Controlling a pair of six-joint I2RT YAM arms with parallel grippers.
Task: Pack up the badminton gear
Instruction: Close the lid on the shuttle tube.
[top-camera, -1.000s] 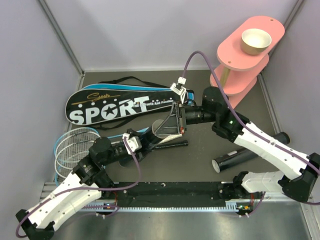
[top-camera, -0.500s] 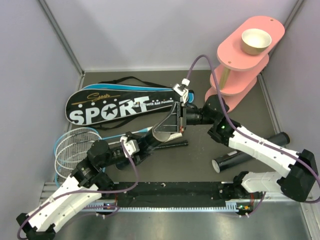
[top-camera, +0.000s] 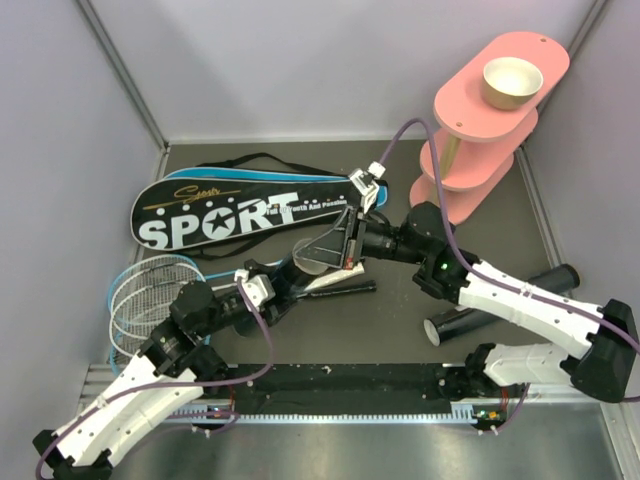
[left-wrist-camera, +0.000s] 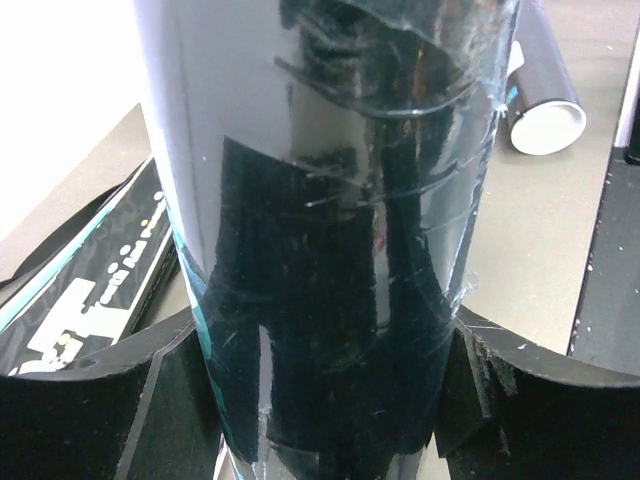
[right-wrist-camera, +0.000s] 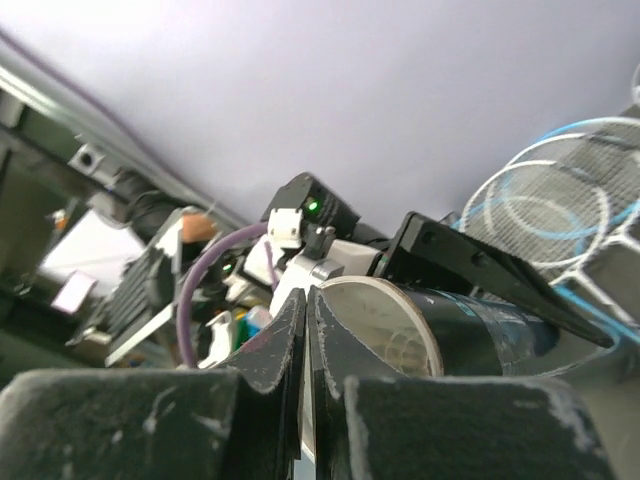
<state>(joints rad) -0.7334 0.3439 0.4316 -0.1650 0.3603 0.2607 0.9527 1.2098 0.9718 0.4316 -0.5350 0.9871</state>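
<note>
Black glossy cylinder tube (left-wrist-camera: 330, 250) mid-table, gripped by left claw (top-camera: 288, 277); right claw (right-wrist-camera: 306, 305) shut at its open mouth. Contents unclear. Bare table (top-camera: 395, 320) betw. it & second tube (top-camera: 480, 312).

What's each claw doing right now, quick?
Left claw: holding the black tube.
Right claw: closed, nothing visible between its fingers.
</note>
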